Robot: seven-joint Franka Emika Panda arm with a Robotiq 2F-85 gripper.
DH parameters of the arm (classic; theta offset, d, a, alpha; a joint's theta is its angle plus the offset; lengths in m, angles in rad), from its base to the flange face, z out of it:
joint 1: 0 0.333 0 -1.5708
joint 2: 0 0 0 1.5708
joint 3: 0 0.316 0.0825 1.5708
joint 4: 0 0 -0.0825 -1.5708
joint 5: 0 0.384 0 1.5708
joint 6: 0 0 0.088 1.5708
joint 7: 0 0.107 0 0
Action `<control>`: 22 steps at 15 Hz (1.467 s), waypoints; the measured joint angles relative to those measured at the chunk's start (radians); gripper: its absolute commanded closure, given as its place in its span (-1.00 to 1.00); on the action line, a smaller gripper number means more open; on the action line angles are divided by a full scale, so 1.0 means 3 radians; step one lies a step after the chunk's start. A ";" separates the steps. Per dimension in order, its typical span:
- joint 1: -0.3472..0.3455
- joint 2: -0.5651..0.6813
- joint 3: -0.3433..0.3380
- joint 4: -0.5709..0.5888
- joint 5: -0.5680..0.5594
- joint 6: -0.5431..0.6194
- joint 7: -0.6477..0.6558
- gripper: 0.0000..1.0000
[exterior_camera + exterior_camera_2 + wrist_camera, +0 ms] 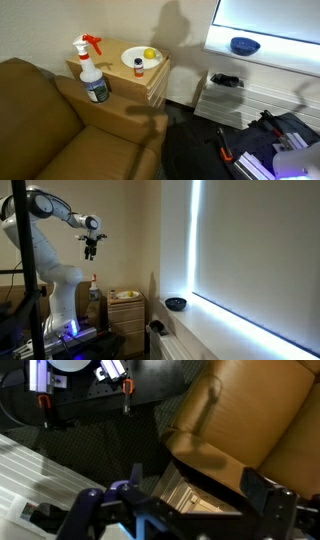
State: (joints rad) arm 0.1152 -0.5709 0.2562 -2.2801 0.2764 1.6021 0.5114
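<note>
1. Two fingers (268, 500) of the gripper (91, 250) stand spread as wide as they go, with nothing between them and nothing touching them
2. High on the raised white arm (45, 205), the gripper hangs in open air and points downward, as an exterior view shows
3. Below it and well apart stands the spray bottle (92, 72), the nearest thing to the gripper: upright, with a red trigger head, a pale body and a dark label
4. That bottle rests on the arm of the couch, close to the wooden side table
5. On that table, beside the bottle but not touching it, lies a white plate (133, 52) with a small yellow thing (150, 53) on it and a smaller dark-topped thing (138, 67) at its near rim; what either is cannot be told
6. Just beside the table sits the brown leather couch (40, 120), whose arm fills much of the wrist view too
7. Farther out, a blue bowl (245, 45) sits on the white ledge under the bright window, and a black thing (225, 80) lies on the white slatted unit (215, 100) below it
8. Two red-handled clamps (45, 405) show on the dark surface at the top of the wrist view
</note>
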 measured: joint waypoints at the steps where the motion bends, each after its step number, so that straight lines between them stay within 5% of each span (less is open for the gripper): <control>1: -0.0015 0.0071 0.0008 -0.0109 0.0040 0.0173 0.0088 -1.00; 8: -0.0041 0.0487 0.0011 -0.0645 0.0364 0.1675 0.0861 -1.00; 18: -0.0018 0.0571 0.0013 -0.0655 0.0309 0.1840 0.1034 -1.00; 22: -0.0045 0.1009 0.0111 -0.0728 -0.0136 0.2686 0.1378 -1.00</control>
State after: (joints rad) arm 0.1016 -0.2681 0.2895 -2.4985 0.2358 2.4079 0.9248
